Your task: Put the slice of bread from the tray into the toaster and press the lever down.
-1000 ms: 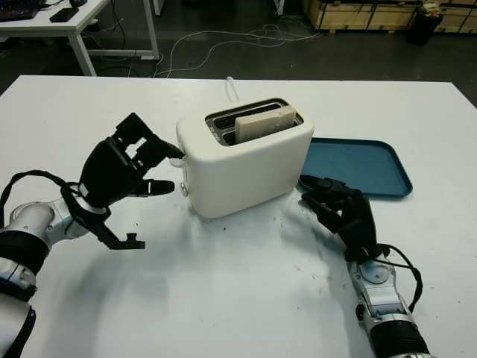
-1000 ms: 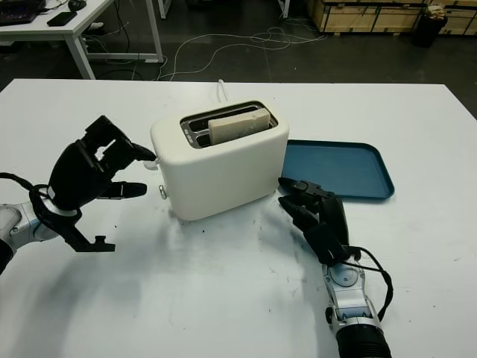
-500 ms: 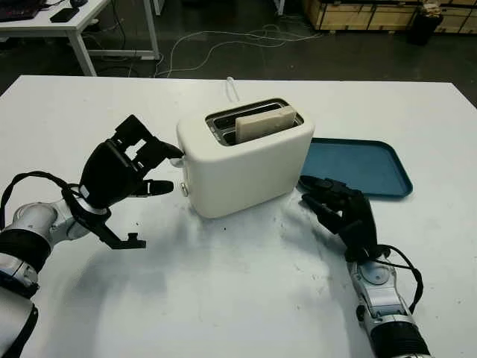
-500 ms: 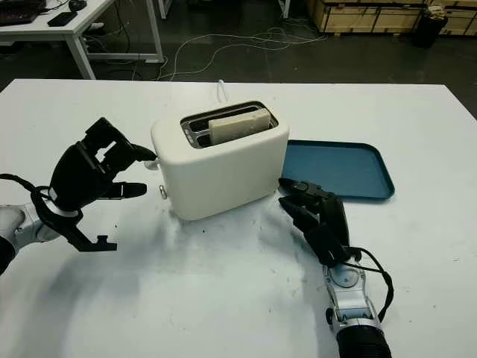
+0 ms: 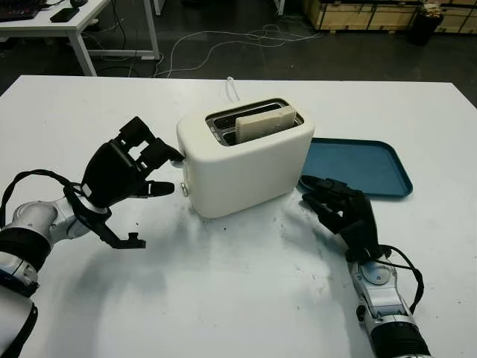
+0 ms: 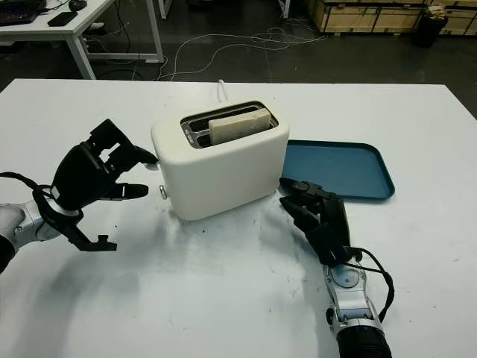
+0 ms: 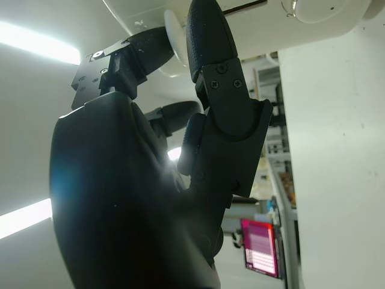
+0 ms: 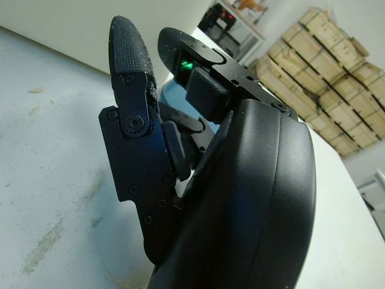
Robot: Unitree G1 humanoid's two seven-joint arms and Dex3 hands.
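Note:
A white toaster (image 5: 246, 168) stands mid-table with a pale slice of bread (image 5: 264, 121) sticking up out of its nearer slot. Its white lever (image 5: 176, 154) juts from the left end, still high on that end. My left hand (image 5: 153, 160) is against that end, its fingers partly open, one fingertip on top of the lever (image 7: 171, 33) and one below it. My right hand (image 5: 335, 205) is open, just above the table to the right of the toaster. The blue tray (image 5: 373, 168) behind it holds nothing.
A round dial (image 5: 184, 189) sits low on the toaster's left end. The toaster's white cord (image 5: 233, 87) trails off the table's far edge. Beyond it lie a dark floor with cables, a desk at far left and wooden crates at far right.
My left hand has edged slightly right and lower against the toaster's end. The lever, the bread and my right hand look unchanged.

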